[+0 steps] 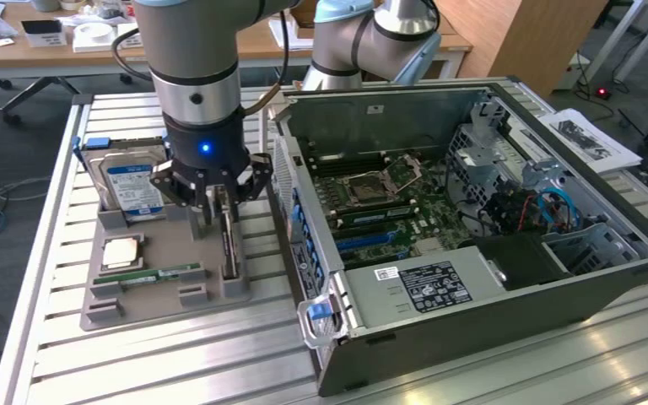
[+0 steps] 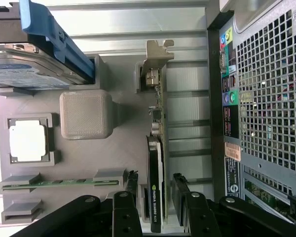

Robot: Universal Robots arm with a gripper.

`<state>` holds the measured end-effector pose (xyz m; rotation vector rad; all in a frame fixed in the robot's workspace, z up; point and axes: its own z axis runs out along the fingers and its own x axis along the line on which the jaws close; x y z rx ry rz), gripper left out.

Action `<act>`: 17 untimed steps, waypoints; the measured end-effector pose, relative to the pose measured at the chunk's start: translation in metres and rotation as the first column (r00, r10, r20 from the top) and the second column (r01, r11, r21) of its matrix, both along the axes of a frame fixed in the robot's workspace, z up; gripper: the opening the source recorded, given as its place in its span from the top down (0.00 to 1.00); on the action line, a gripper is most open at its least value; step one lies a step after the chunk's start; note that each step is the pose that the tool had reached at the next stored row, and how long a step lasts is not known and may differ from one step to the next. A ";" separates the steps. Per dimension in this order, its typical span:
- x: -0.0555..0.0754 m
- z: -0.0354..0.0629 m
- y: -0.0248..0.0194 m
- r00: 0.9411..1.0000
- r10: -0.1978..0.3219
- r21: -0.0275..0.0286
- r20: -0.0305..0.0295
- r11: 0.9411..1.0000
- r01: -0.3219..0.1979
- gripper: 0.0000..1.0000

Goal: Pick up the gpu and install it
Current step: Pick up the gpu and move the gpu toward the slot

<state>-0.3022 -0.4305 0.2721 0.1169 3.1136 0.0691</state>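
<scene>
The gpu (image 1: 229,250) stands on its edge in a slot of the grey holder tray (image 1: 155,308), on the side nearest the open computer case (image 1: 471,211). In the wrist view the gpu (image 2: 160,103) shows its green card edge, black cooler and silver bracket at the far end. My gripper (image 1: 220,213) hangs directly over it. The gripper (image 2: 155,186) is open, and one black fingertip (image 2: 133,181) stands on each side of the cooler, with a small gap to the card on both sides.
The tray also holds a hard drive (image 1: 131,181) with a blue-white label, a processor chip (image 1: 121,251) and a narrow memory stick (image 1: 161,274). The case's rear wall (image 2: 266,98) lies close beside the gpu. Another arm (image 1: 369,42) stands behind the case.
</scene>
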 end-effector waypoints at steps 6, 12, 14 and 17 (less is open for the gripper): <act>0.001 -0.0003 -0.0001 1.000 0.000 0.000 0.000 1.000 0.000 0.58; 0.001 -0.0014 0.0000 1.000 0.000 0.000 0.000 1.000 0.000 0.58; 0.001 -0.0037 -0.0001 1.000 0.000 0.000 0.000 1.000 0.000 0.58; 0.001 -0.0075 0.0000 1.000 0.000 0.000 0.000 1.000 0.000 0.58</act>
